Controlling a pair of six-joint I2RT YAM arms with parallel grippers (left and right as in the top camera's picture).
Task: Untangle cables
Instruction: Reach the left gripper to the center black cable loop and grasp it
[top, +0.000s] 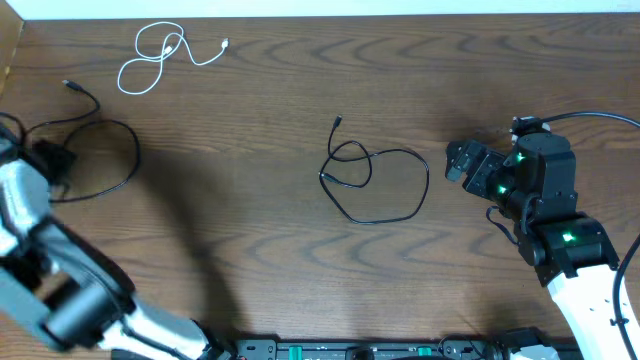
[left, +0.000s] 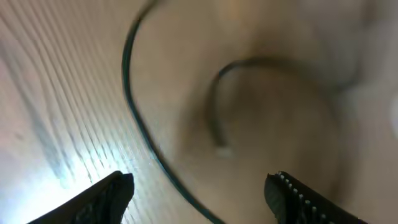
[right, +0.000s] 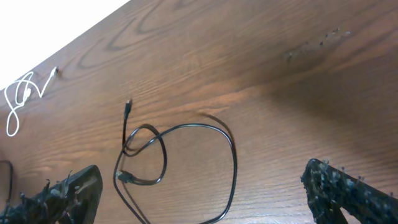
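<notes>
Two grippers, both with jaws apart and empty. The left gripper (left: 199, 186) is low over the left black cable (left: 128, 93), though that wrist view is blurred. The right gripper (right: 205, 190) is near the centre black cable (right: 235, 158), which crosses itself in a small loop by its plug. Best bet: pinch one plug end only and draw it outward, low and slow, until the loop slips free. The white cable (top: 160, 57) lies at the far left, well apart and loosely looped.

Overhead, far left: left black cable (top: 138, 155) partly hidden under the arm (top: 40, 250), plug type too small to tell. Left wrist view: black cable (left: 127, 87) smeared by blur, leaving through the bottom edge; left gripper (left: 199, 186) cropped there. Right wrist view: middle black cable (right: 234, 158) loop cut by the bottom edge.
</notes>
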